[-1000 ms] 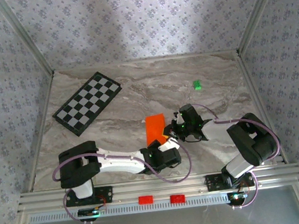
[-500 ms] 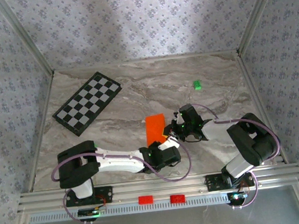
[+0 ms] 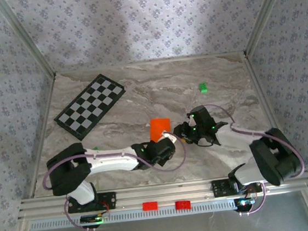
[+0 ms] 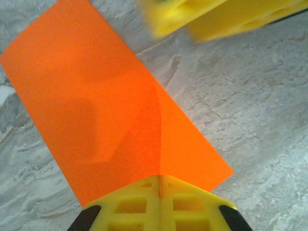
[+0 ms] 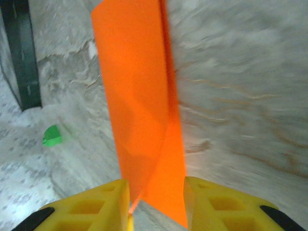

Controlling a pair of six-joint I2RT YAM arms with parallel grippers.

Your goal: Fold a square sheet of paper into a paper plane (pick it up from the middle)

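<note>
Left hand (image 4: 160, 179), bottom centre of its wrist view, is clamped on the near edge of the folded orange paper sheet (image 4: 96, 96). Right hand (image 5: 156, 192) stands parted, its jaws empty beside the sheet. The sheet sits mid-desk (image 3: 156, 87). Judged step: an early fold. The next move likely calls for aligned edges and a pressed crease.

Paper (image 3: 160, 128) central; checkered board (image 3: 90, 105) behind-left; green block (image 3: 203, 87) behind-right; left hand (image 4: 160, 180) at paper's near edge, right hand (image 5: 156, 191) at its right.

Checkered board (image 3: 90, 106) left; green block (image 3: 203, 87), maybe cubic.
</note>
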